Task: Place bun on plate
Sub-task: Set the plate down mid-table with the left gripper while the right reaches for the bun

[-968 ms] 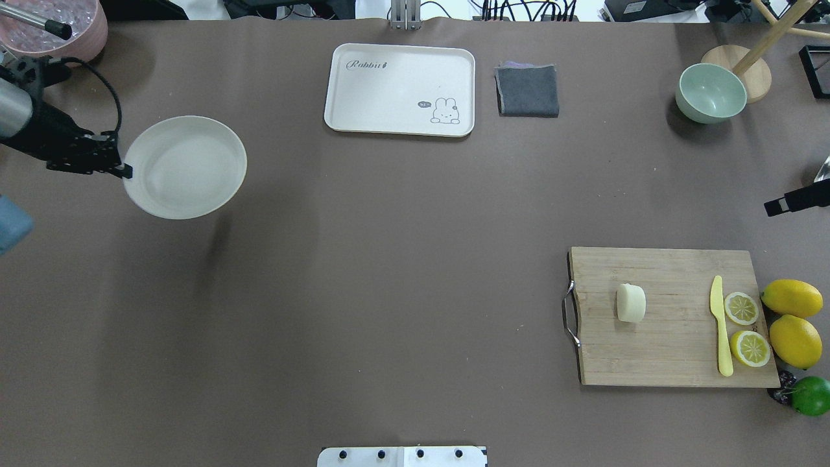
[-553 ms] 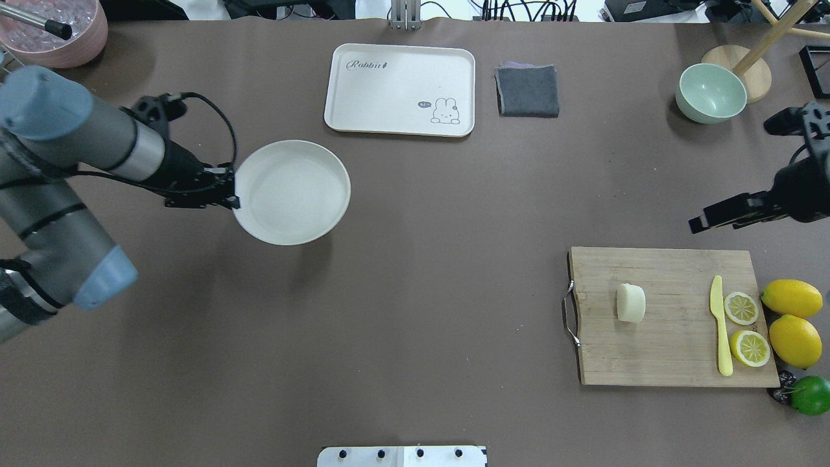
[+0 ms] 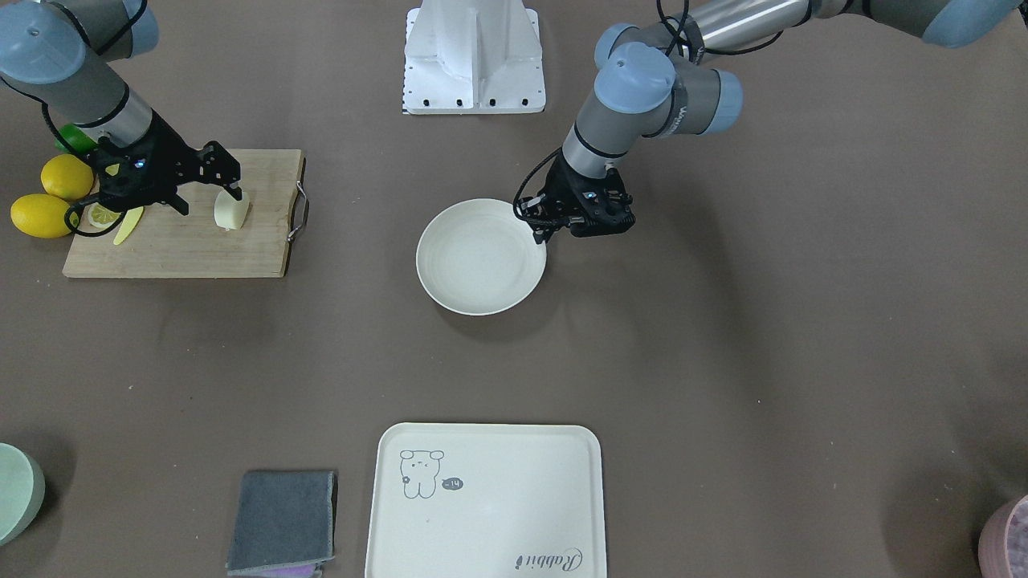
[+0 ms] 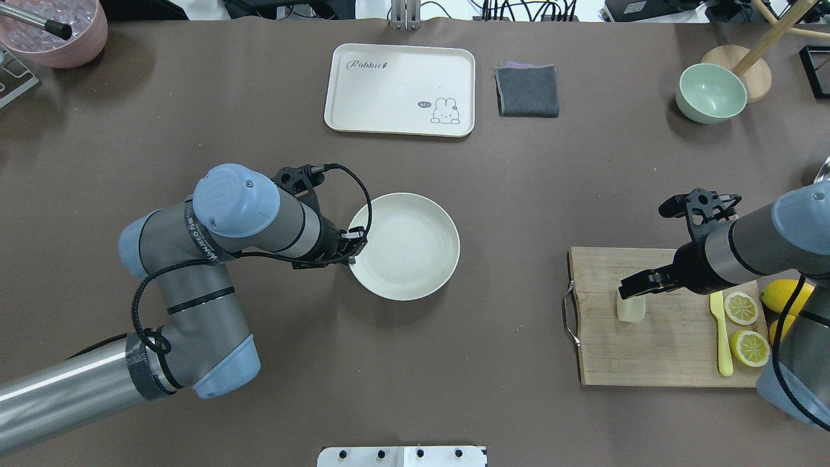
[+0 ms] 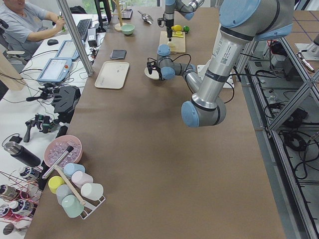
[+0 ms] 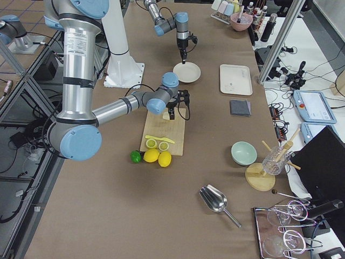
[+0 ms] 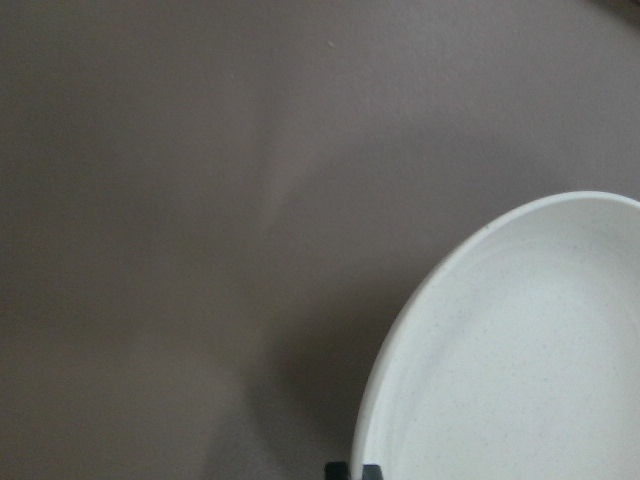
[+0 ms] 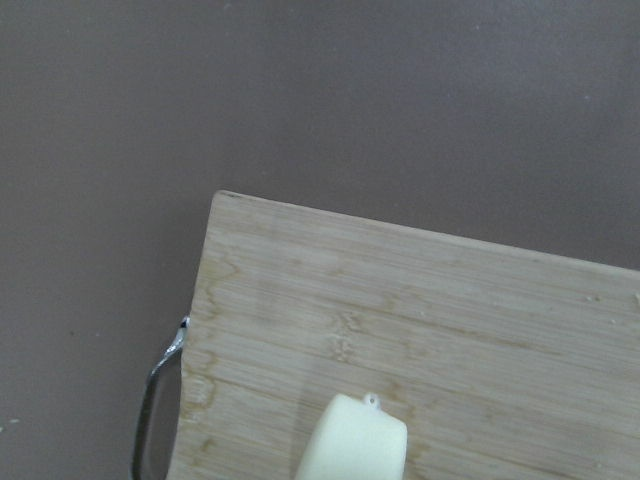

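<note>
The bun (image 4: 631, 309) is a pale cream lump lying on the wooden cutting board (image 4: 674, 353), near its handle end. It also shows as bun (image 3: 231, 210) and at the bottom of the right wrist view as bun (image 8: 353, 442). My right gripper (image 4: 648, 284) hangs open just over the board, one finger right above the bun, nothing held; it shows too as right gripper (image 3: 207, 199). The off-white round plate (image 4: 415, 250) is at the table's middle. My left gripper (image 4: 352, 250) is shut on its near-left rim. I cannot tell whether the plate touches the table.
On the board lie a yellow knife (image 4: 720, 331) and two lemon slices (image 4: 741, 308); whole lemons (image 3: 50, 197) sit beside it. A cream tray (image 4: 400, 89), grey cloth (image 4: 527, 89) and green bowl (image 4: 710, 93) stand at the far side, a pink bowl (image 4: 61, 35) at the far left.
My left arm has carried the plate from the far left to the table's middle. My right gripper has come in from the right edge and down over the bun.
</note>
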`<state>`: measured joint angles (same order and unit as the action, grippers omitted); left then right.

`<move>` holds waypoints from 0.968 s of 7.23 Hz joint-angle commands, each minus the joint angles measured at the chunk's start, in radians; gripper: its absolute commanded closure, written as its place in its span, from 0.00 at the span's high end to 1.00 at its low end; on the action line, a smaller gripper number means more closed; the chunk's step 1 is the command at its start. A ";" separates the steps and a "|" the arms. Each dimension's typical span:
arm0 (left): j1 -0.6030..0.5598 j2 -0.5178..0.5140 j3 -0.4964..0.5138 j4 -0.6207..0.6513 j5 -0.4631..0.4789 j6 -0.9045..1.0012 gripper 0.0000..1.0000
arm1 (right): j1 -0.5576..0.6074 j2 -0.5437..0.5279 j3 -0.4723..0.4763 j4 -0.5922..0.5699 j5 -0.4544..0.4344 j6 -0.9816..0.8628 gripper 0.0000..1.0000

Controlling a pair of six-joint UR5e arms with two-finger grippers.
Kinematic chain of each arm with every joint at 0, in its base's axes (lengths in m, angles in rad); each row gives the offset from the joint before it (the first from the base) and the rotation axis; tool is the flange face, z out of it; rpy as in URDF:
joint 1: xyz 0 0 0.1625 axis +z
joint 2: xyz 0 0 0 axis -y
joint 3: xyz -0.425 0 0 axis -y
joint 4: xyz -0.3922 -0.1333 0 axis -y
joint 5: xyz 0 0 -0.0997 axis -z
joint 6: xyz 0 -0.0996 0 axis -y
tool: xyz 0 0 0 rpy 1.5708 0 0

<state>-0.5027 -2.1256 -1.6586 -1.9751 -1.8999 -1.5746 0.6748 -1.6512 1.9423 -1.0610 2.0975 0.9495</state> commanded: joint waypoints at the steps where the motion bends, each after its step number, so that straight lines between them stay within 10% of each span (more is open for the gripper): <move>1: 0.024 -0.008 0.007 0.001 0.025 -0.018 0.00 | -0.047 0.008 -0.020 0.003 -0.019 0.050 0.90; 3: 0.024 -0.007 0.008 0.001 0.025 -0.018 0.00 | -0.047 0.008 -0.026 0.004 -0.019 0.077 0.85; 4: 0.024 -0.007 0.016 0.001 0.025 -0.016 0.00 | -0.049 0.008 -0.026 0.004 -0.017 0.077 0.66; 5: 0.024 -0.007 0.019 0.001 0.025 -0.016 0.56 | -0.049 0.008 -0.026 0.004 -0.017 0.075 0.45; 7: 0.027 -0.007 0.023 0.001 0.025 -0.016 0.96 | -0.049 0.013 -0.025 0.003 -0.019 0.077 0.38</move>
<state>-0.4766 -2.1323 -1.6368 -1.9742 -1.8745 -1.5908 0.6260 -1.6417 1.9163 -1.0572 2.0798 1.0251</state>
